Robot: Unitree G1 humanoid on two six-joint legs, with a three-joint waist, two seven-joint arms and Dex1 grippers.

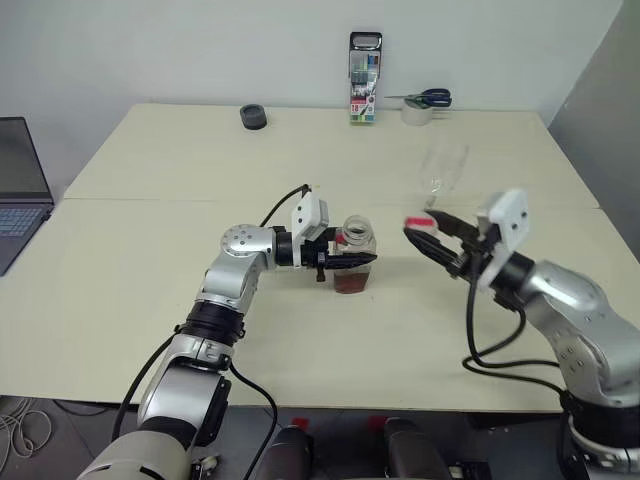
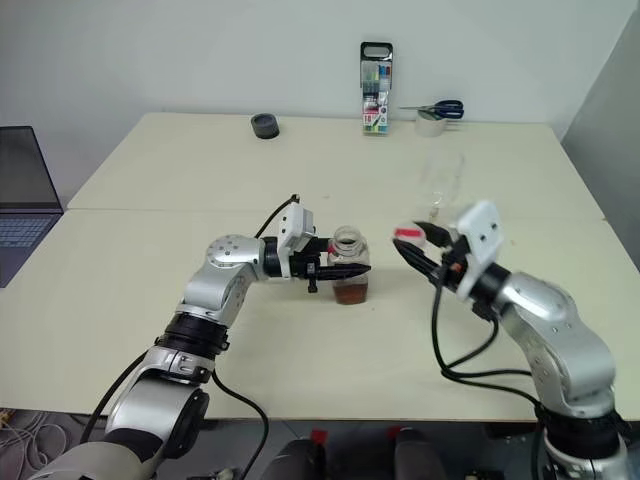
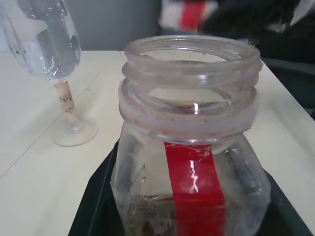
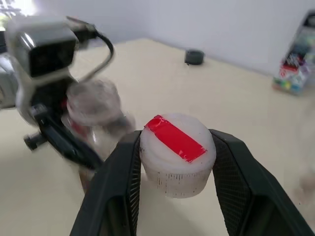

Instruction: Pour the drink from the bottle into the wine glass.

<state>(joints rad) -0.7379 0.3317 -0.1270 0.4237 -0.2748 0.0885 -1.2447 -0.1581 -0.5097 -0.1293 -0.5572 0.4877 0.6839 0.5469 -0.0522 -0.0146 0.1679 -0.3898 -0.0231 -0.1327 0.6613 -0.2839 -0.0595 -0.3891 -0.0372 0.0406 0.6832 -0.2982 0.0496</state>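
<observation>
My left gripper [image 1: 345, 262] clasps the open bottle [image 1: 354, 255] upright a little above the table [image 1: 150, 260]; the drink [image 1: 352, 283], partly masked by the fingers, fills only its base. My right gripper [image 4: 174, 162] grips the cap [image 4: 177, 152]. The wine glass [image 1: 440, 170], faint beyond, appears empty.

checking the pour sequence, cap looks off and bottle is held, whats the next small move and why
Probably set the cap down on the table, off to the robot's right. The right gripper has its jaws shut on it, the bottle stands open-mouthed in the left gripper, and the wine glass waits upright beyond, so that clears the way for pouring.
</observation>
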